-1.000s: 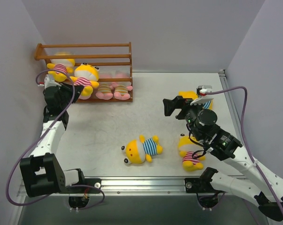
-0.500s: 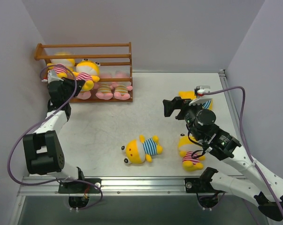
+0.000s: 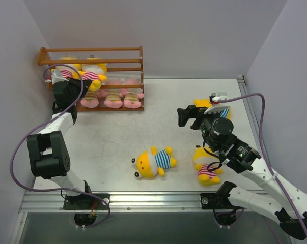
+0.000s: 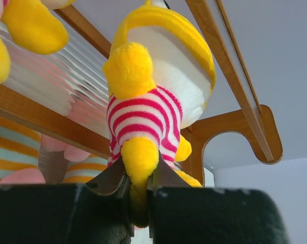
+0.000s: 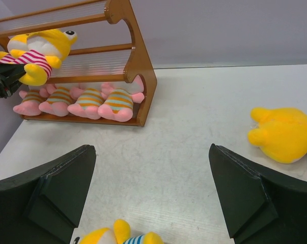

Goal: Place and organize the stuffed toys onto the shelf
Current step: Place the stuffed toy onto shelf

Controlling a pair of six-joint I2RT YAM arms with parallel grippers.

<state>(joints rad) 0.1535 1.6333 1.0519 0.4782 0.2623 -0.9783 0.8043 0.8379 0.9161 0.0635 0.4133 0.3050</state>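
The orange-brown shelf (image 3: 128,50) stands at the back left and shows in the right wrist view (image 5: 138,61). My left gripper (image 3: 73,87) is shut on the leg of a yellow toy in a pink-striped shirt (image 3: 93,74), holding it at the middle tier; the left wrist view shows the toy (image 4: 153,101) between the jaws of that gripper (image 4: 138,173). A second such toy (image 3: 66,68) sits on that tier. Several pink toys (image 5: 87,99) lie on the bottom tier. My right gripper (image 5: 152,150) is open and empty above the table.
On the table lie a yellow toy in a blue-striped shirt (image 3: 154,161), a yellow one in pink stripes (image 3: 206,168), and another yellow toy (image 3: 203,103) partly hidden behind my right gripper (image 3: 190,116). Walls close in on the left, back and right.
My left gripper has carried the pink-striped yellow toy back, from in front of the shelf to the middle tier. The right arm has hardly moved.
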